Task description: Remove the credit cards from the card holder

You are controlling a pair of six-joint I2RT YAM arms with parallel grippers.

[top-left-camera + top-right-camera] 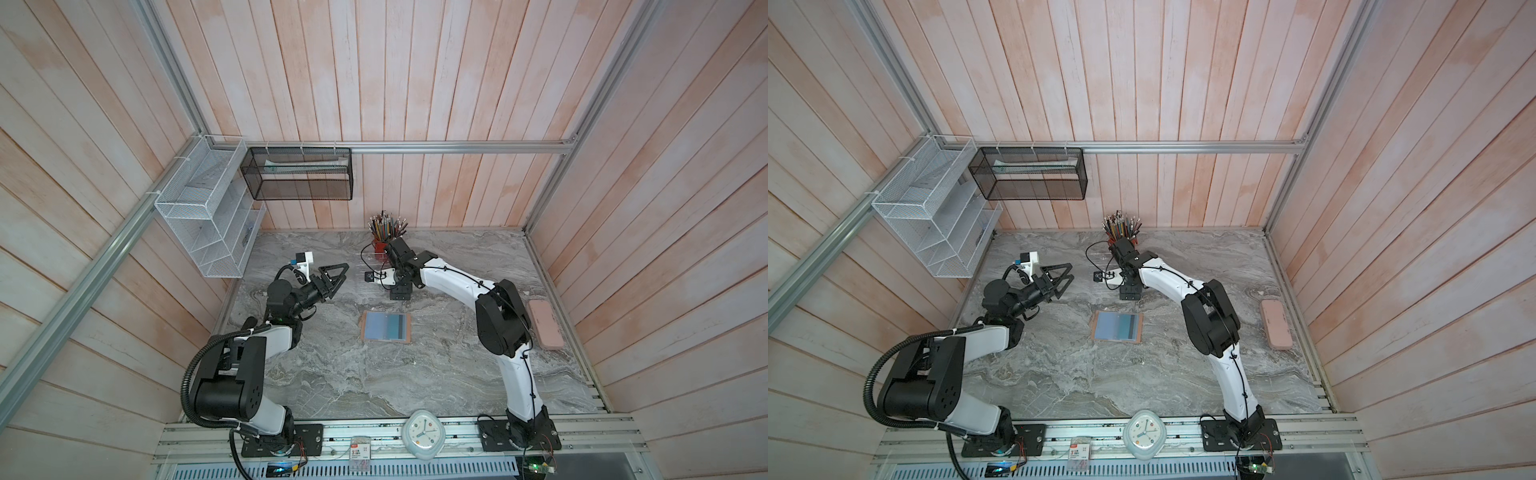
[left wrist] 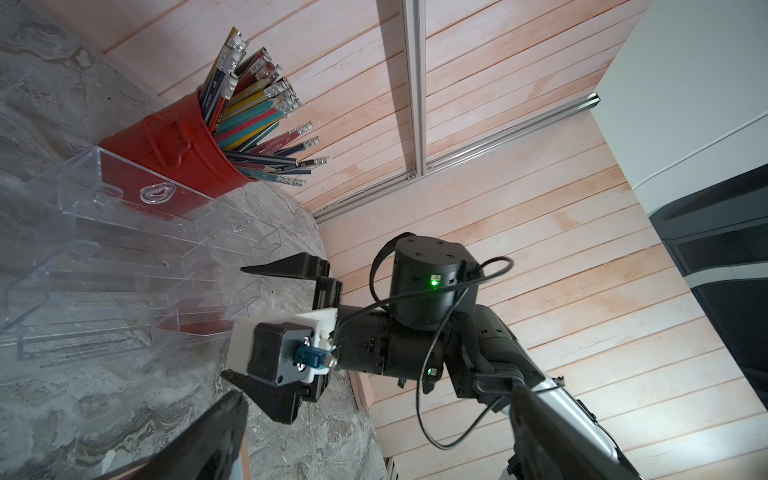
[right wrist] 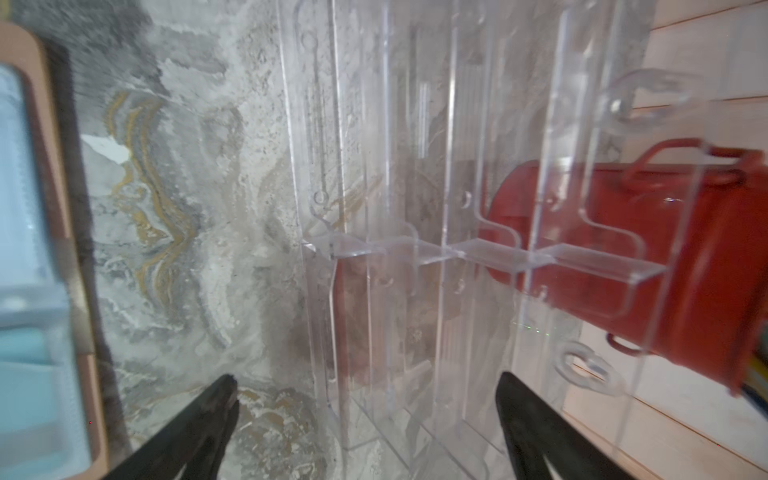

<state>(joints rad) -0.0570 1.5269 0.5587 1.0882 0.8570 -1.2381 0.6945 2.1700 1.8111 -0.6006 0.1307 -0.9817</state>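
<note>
The right gripper point(image 3: 366, 377), gaping wide and gripping nothing, is hovering a little beyond the card holder's point(image 1: 386, 327) long far edge, nearer it than the equally open left gripper point(image 1: 344, 274).

Left gripper point(image 1: 346, 272), right gripper point(image 3: 365, 378) — jaws apart

pale pink-washed wooden plank walls point(image 1: 415, 83) close in three sides, their boards running upright in both top views. silver aluminium frame rails point(image 1: 457, 147) cross the back wall and climb the corners. below lies a grey marble-patterned counter point(image 1: 332, 382) with faint gold veins. a white wire-mesh tiered shelf point(image 1: 208, 208) hangs on the left wall, just beside a black mesh basket point(image 1: 297, 174) hung from the back rail. a slotted aluminium base strip point(image 1: 590, 436) edges the near side. the light is soft and even.
</note>
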